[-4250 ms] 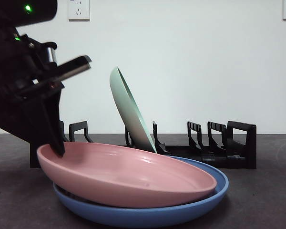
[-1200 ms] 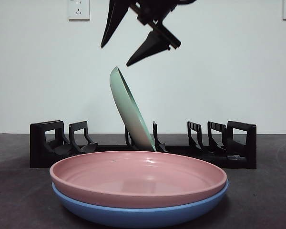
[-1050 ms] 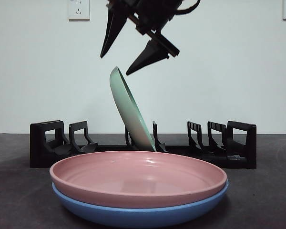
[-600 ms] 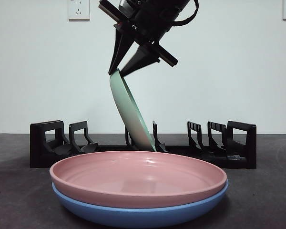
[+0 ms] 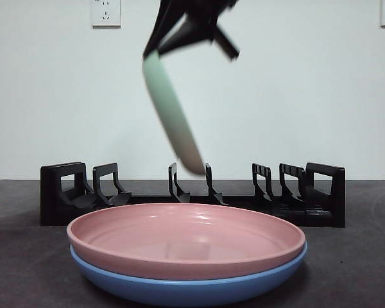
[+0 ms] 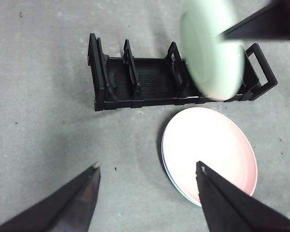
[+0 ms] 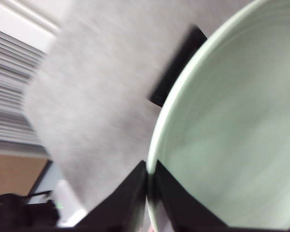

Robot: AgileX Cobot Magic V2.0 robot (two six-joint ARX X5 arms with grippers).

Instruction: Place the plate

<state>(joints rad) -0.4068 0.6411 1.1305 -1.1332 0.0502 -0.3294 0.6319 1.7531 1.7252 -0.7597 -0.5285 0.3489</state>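
My right gripper [image 5: 157,48] is shut on the top rim of a pale green plate [image 5: 173,115] and holds it tilted in the air, above the middle slots of the black dish rack [image 5: 321,196]. The plate is motion-blurred and clear of the rack. In the right wrist view the jaws [image 7: 150,191] pinch the green plate's rim [image 7: 232,135]. My left gripper [image 6: 146,166] is open and empty, high above the table. From there I see the green plate [image 6: 210,53] over the rack [image 6: 135,82].
A pink plate [image 5: 186,237] lies stacked in a blue plate [image 5: 192,289] on the dark table in front of the rack; it also shows in the left wrist view [image 6: 210,145]. The rack's slots hold no plates. Wall sockets are on the back wall.
The right gripper came down onto the green plate's top rim, shut on it and lifted it up out of the rack slot. The arm earlier at the pink plate's left edge has withdrawn.
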